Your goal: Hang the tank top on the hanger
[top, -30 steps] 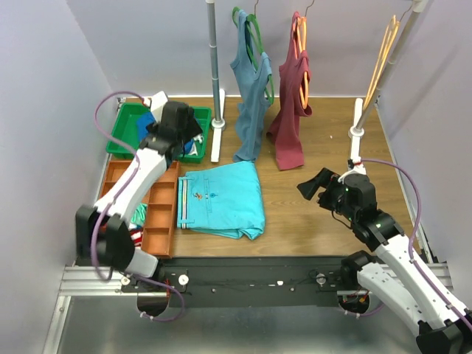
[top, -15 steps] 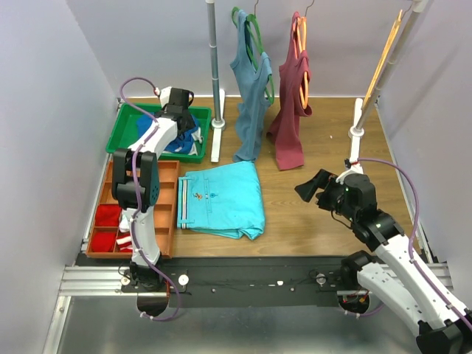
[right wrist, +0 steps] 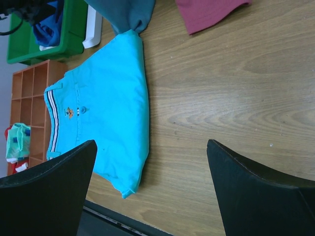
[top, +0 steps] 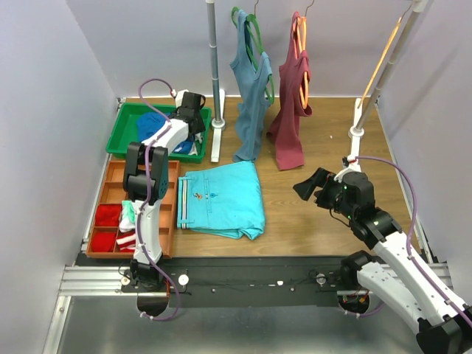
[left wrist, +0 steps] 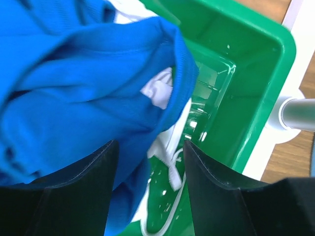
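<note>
The royal blue tank top [top: 153, 119] lies bunched in the green bin [top: 122, 140] at the far left. In the left wrist view the tank top [left wrist: 74, 98] fills the left side. My left gripper [top: 191, 134] hovers low over the bin's right end. It [left wrist: 150, 189] is partly open and closing, with an edge of the blue cloth and a white strap between the jaws. The light-orange hanger [top: 383, 65] hangs on the slanted rail at the far right. My right gripper [top: 304, 189] is open and empty above the wood, right of the turquoise garment; it also shows in the right wrist view [right wrist: 152, 167].
A folded turquoise garment [top: 221, 199] lies mid-table. An orange compartment tray [top: 159, 214] sits near left. A grey-blue tank top [top: 251, 96] on a green hanger and a maroon top [top: 290, 110] hang at the back. A grey pole [top: 215, 74] stands beside the bin, and a white-based post [top: 357, 125] at right.
My left gripper came down at the bin's right end on the blue cloth. The right arm barely moved.
</note>
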Tool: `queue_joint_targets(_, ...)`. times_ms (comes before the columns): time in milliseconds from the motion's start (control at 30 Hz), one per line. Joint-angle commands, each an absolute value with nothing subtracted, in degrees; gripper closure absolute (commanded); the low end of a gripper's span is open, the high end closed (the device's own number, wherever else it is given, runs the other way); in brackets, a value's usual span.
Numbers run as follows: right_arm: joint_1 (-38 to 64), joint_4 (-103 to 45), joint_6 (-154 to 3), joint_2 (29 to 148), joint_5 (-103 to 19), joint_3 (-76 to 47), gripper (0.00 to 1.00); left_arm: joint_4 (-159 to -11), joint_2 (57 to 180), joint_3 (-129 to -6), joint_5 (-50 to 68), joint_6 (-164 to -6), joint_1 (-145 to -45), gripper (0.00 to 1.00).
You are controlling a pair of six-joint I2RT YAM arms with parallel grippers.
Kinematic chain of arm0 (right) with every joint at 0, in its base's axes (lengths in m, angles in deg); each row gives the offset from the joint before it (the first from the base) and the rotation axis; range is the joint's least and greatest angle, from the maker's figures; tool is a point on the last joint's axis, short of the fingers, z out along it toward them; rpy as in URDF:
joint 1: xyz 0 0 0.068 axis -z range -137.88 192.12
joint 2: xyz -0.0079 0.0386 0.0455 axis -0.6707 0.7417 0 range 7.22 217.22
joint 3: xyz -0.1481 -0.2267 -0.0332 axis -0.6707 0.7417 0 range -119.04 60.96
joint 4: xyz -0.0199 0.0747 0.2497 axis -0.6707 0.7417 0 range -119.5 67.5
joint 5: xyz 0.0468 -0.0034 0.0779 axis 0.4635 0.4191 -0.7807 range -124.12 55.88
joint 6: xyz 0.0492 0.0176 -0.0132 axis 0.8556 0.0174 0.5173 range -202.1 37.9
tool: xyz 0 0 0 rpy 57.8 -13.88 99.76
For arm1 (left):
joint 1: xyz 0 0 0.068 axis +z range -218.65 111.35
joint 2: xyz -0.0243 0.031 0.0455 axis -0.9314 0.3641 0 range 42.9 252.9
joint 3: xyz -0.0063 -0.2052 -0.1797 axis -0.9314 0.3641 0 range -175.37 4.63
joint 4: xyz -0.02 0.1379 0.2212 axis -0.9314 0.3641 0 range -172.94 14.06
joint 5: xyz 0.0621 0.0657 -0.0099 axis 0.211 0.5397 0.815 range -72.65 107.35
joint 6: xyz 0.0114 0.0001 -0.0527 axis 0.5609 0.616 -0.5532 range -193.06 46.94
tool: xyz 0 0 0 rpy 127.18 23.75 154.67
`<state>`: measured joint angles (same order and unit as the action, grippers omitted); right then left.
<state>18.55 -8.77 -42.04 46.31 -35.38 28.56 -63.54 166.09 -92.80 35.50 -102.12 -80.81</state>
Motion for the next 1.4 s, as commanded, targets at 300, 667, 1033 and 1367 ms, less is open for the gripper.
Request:
queue_joint_targets(300, 18.3, -10.08, -42.02, 46.77, -35.79, 29.58, 0.0, -64.22, 168.67, -99.87, 37.56, -101.45, -80.96, 0.85)
queue_joint_targets(667, 18.3, -10.7, -41.76, 47.83, -37.64, 28.35, 0.01, -62.46, 159.98, -101.65, 37.82, -100.84, -78.06, 1.0)
queue_joint_targets(1033, 18.3, -11.57, -41.75, 49.67, -37.99, 25.19, 0.01, -59.92, 142.92, -104.88, 37.3, -100.13, -75.77, 1.0)
queue_joint_targets(1367, 18.3, -13.07, -42.37, 54.06, -39.04, 18.25, 0.01, -55.52, 134.66, -120.33, 33.78, -99.08, -76.73, 1.0)
